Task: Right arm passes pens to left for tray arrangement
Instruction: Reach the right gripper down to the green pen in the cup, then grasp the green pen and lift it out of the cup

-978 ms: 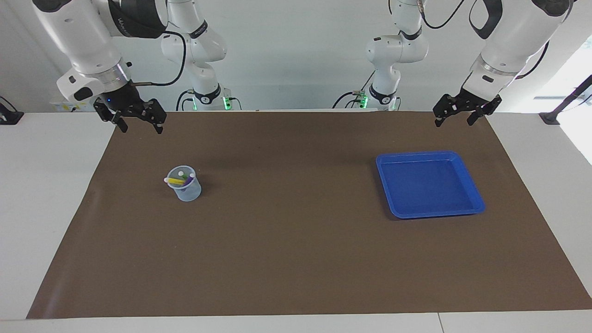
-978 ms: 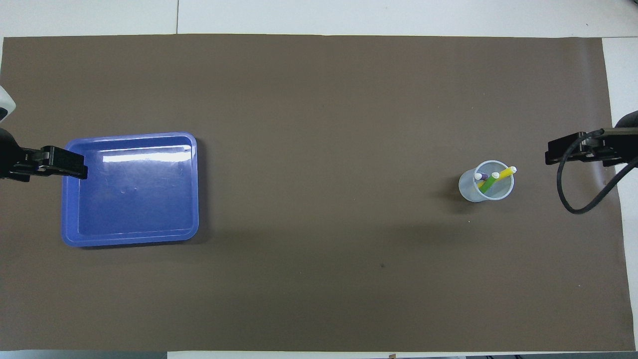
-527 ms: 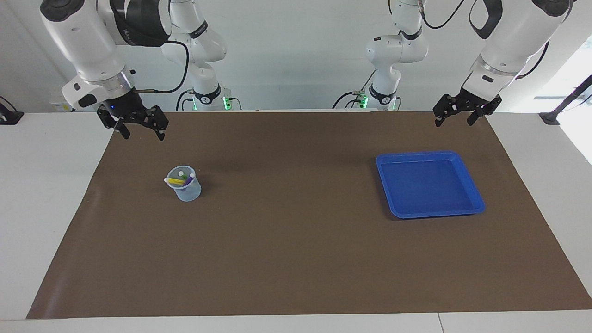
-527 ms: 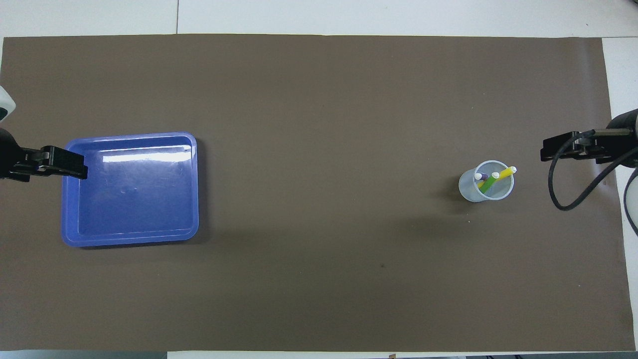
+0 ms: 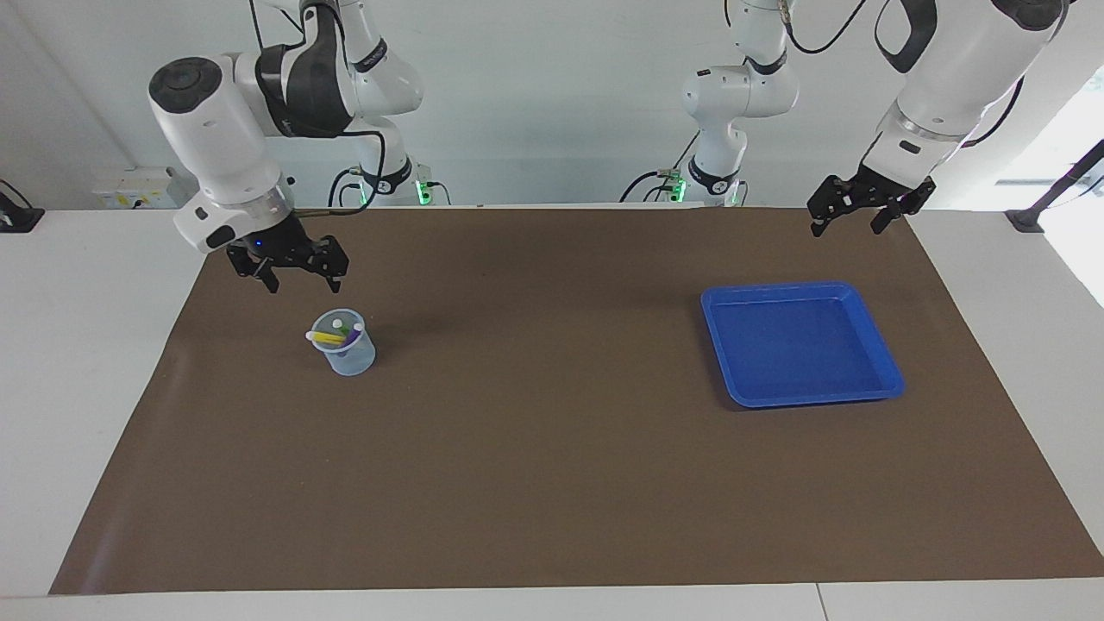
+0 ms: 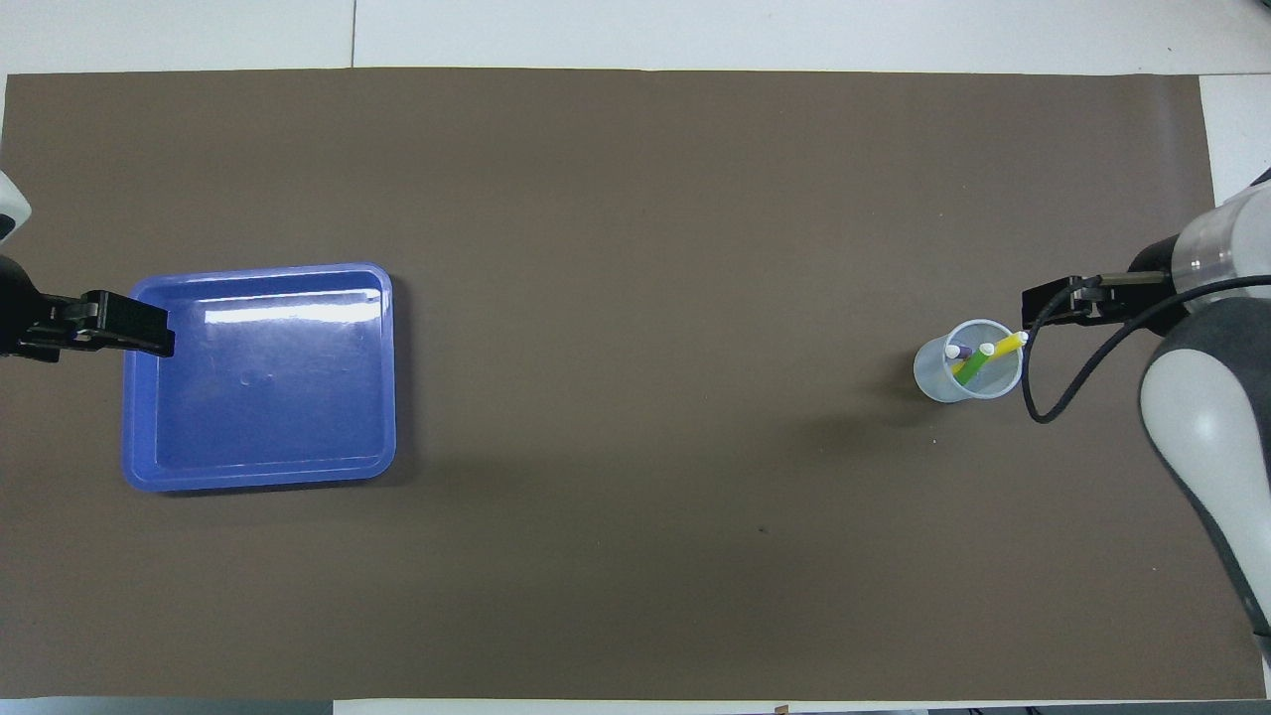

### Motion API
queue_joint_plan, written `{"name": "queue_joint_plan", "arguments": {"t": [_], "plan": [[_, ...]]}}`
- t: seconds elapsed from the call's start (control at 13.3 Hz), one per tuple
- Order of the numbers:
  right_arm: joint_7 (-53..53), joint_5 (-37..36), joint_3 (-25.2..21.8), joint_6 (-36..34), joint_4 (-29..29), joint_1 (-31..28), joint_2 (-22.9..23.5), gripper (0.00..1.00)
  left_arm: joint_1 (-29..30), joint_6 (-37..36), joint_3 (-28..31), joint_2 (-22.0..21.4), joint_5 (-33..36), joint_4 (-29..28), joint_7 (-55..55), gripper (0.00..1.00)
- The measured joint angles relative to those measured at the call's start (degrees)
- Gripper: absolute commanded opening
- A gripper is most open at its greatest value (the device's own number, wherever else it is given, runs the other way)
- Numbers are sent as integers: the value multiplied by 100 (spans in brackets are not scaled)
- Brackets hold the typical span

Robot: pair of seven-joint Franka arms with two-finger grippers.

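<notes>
Three pens [image 5: 337, 335] [image 6: 981, 356], green, yellow and purple with pale ends, stand tilted in a small translucent cup [image 5: 348, 348] [image 6: 966, 361] toward the right arm's end of the table. My right gripper [image 5: 304, 280] [image 6: 1045, 302] hangs open in the air close beside the cup, touching nothing. The blue tray [image 5: 880, 362] [image 6: 258, 477] lies toward the left arm's end with nothing in it. My left gripper [image 5: 849, 226] [image 6: 139, 333] waits open above the mat by the tray's edge, holding nothing.
A brown mat [image 5: 552, 483] [image 6: 635, 199] covers the white table. The white bases of my two arms, with green lights [image 5: 716, 164], stand at the robots' edge of the table. A black cable [image 6: 1067, 382] loops down from the right wrist near the cup.
The right arm has swung in and down from the mat's edge toward the cup, its gripper staying open. The left arm, the tray, the cup and the pens have not moved.
</notes>
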Motion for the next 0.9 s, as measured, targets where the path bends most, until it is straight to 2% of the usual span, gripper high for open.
{"name": "queue_joint_plan", "arguments": {"t": [0.38, 0.75, 0.83, 0.9], "plan": [[-504, 0, -13, 916, -713, -1, 201, 95, 0, 0, 0, 0, 0, 0, 0, 100], [-544, 0, -13, 1340, -1141, -1, 161, 91, 0, 0, 0, 0, 0, 0, -1, 100], [-563, 0, -13, 1404, -1219, -1, 141, 85, 0, 0, 0, 0, 0, 0, -1, 100], [-626, 0, -13, 1436, -1273, -2, 113, 70, 0, 0, 0, 0, 0, 0, -1, 100]]}}
